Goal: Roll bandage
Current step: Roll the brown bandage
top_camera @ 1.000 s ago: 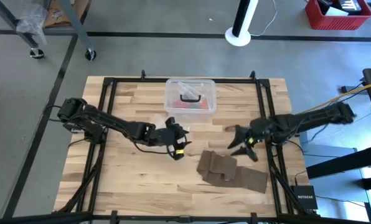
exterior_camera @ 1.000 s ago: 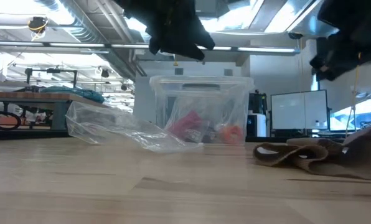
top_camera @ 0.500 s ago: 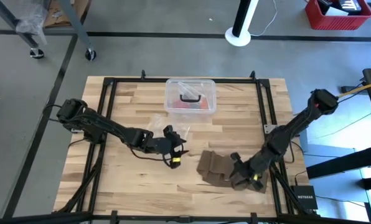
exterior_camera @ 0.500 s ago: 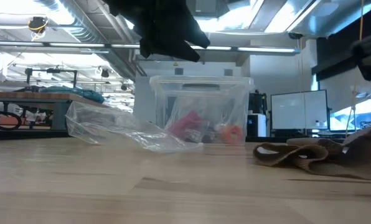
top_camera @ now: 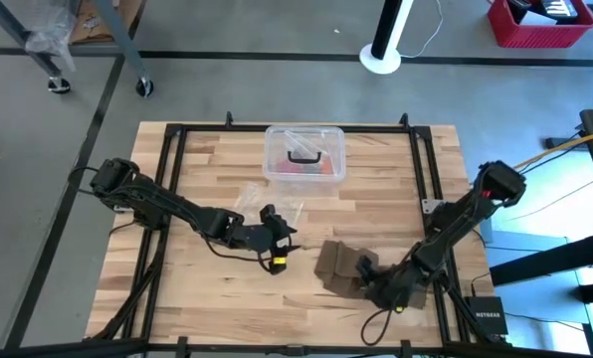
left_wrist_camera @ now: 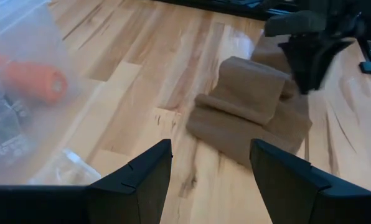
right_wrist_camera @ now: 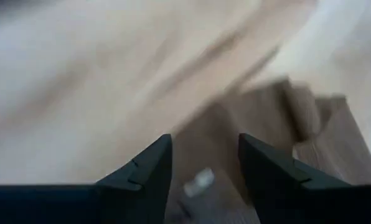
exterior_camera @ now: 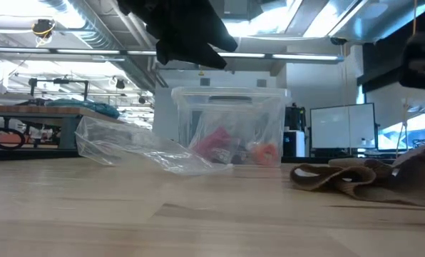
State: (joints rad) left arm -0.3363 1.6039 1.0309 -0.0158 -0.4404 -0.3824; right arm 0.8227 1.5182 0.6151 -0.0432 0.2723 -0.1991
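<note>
Low on the wooden worktop [top_camera: 207, 278], the crumpled bandage [top_camera: 342, 268] lies just under the right gripper [top_camera: 376, 295], fingers parted, empty; left gripper [top_camera: 274, 251] hovers nearby, partly open. Grey concrete floor around.

From my remote station, I see the table [top_camera: 207, 288] carrying the plastic box [top_camera: 303, 153] at its far edge near the middle, with the plastic bag [top_camera: 260, 198] lying just in front of the box toward the left. The bandage [top_camera: 338, 265] lies crumpled on the near right part of the table, well apart from the box. I have the left gripper [top_camera: 275, 247] above the table's middle, left of the bandage, and the right gripper [top_camera: 372, 278] over the bandage's near right portion.
</note>
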